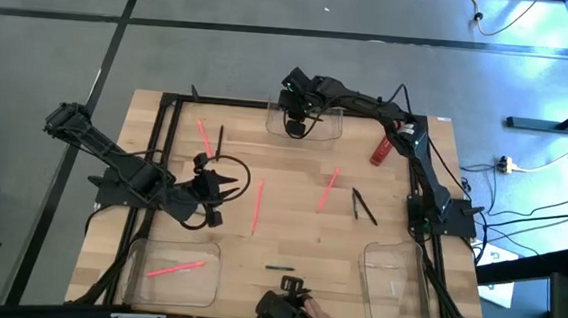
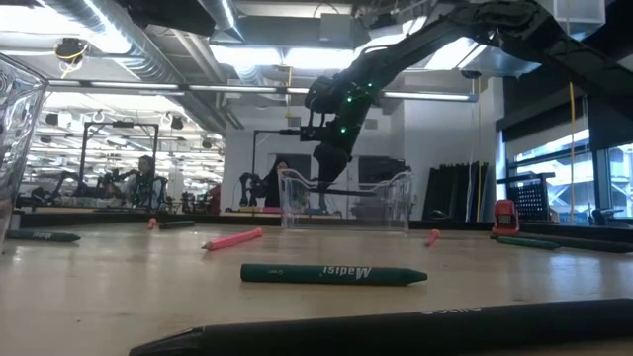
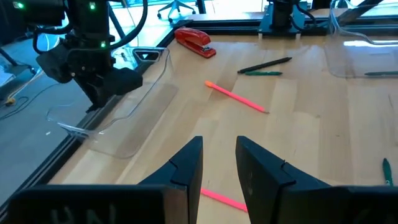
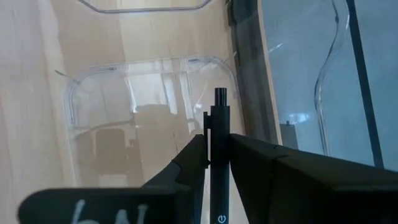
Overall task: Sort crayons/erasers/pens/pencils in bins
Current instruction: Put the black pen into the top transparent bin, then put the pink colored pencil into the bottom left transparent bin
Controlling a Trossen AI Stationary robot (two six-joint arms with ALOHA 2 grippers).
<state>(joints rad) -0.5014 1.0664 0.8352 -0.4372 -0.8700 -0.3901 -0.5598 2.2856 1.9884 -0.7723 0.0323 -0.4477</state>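
My right gripper (image 4: pixel 217 142) is shut on a black pen (image 4: pixel 219 162) above the far clear bin (image 1: pixel 305 121); it also shows in the low view (image 2: pixel 329 176). My left gripper (image 3: pixel 218 163) is open and empty at the table's left-middle (image 1: pixel 212 186), high above a pink stick (image 3: pixel 221 199). Loose on the table lie pink sticks (image 1: pixel 258 206) (image 1: pixel 328 187) (image 1: pixel 203 136), a black stick (image 1: pixel 220 141), a dark pair (image 1: pixel 364 207) and a green crayon (image 2: pixel 334 274). The near left bin (image 1: pixel 136 269) holds a pink stick (image 1: pixel 176 268). The near right bin (image 1: pixel 396 277) shows no stick. My right gripper pinches the black pen's barrel (image 4: pixel 218 149) between its two fingers. The pen lies across the fingers, about level, and its clip end (image 4: pixel 220 96) sticks out sideways from the fingertips. The fingers point down from above. The pen is lifted clear.
A red stapler (image 1: pixel 382 149) lies at the far right by the right arm. A black frame rail (image 1: pixel 166 121) runs round the table's edges. A long black stick (image 2: pixel 396 326) lies close to the near edge.
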